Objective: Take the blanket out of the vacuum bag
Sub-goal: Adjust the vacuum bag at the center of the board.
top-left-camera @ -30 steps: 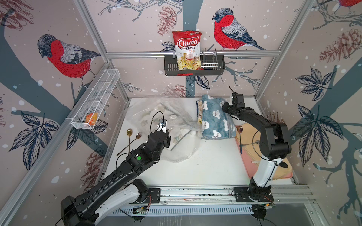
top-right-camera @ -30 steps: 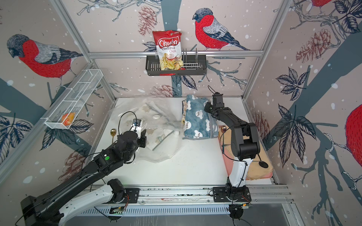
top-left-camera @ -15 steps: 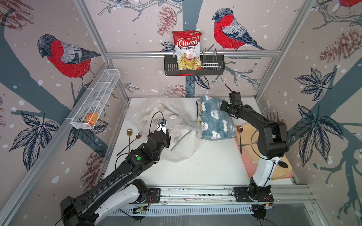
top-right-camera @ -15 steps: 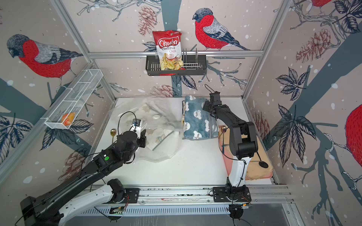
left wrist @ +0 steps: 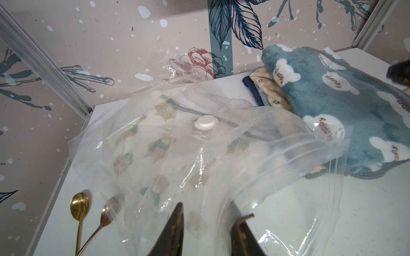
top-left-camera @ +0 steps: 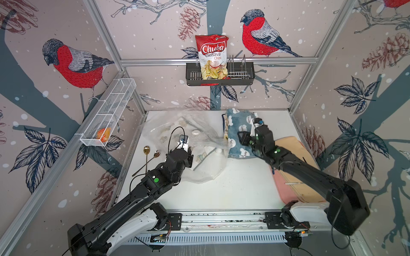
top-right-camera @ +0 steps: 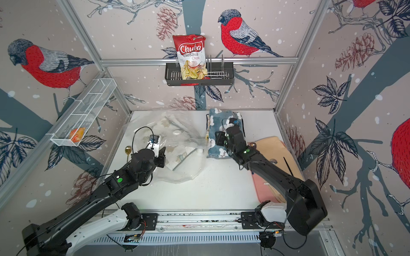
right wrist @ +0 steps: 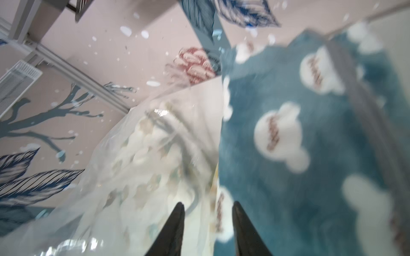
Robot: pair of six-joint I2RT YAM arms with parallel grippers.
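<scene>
The clear vacuum bag (top-left-camera: pixel 206 168) (top-right-camera: pixel 184 170) (left wrist: pixel 277 155) lies crumpled at centre left, its white valve cap (top-left-camera: pixel 195 132) (left wrist: pixel 205 122) facing up. A white printed blanket (left wrist: pixel 159 146) (right wrist: pixel 144 150) shows through the plastic. Beside the bag's mouth lies a folded blue blanket (top-left-camera: pixel 238 124) (top-right-camera: pixel 218 120) (left wrist: pixel 332 93) (right wrist: pixel 310 155), outside the bag. My left gripper (top-left-camera: pixel 189 153) (left wrist: pixel 210 210) holds the bag's raised zip-seal rim between part-way closed fingers. My right gripper (top-left-camera: pixel 241 137) (right wrist: pixel 208 204) hovers open where the bag's mouth meets the blue blanket's edge.
Two spoons (top-left-camera: pixel 146 150) (left wrist: pixel 79 206) lie left of the bag. A folded pink and beige cloth (top-left-camera: pixel 292 150) lies along the right side under my right arm. A black rack with a chips bag (top-left-camera: pixel 213 57) hangs on the back wall, a white mesh basket (top-left-camera: pixel 108 115) on the left wall.
My right gripper let go at the blue blanket's far end and drew back toward the front, over its near left part, its jaws narrowing again. The left arm and bag stayed put.
</scene>
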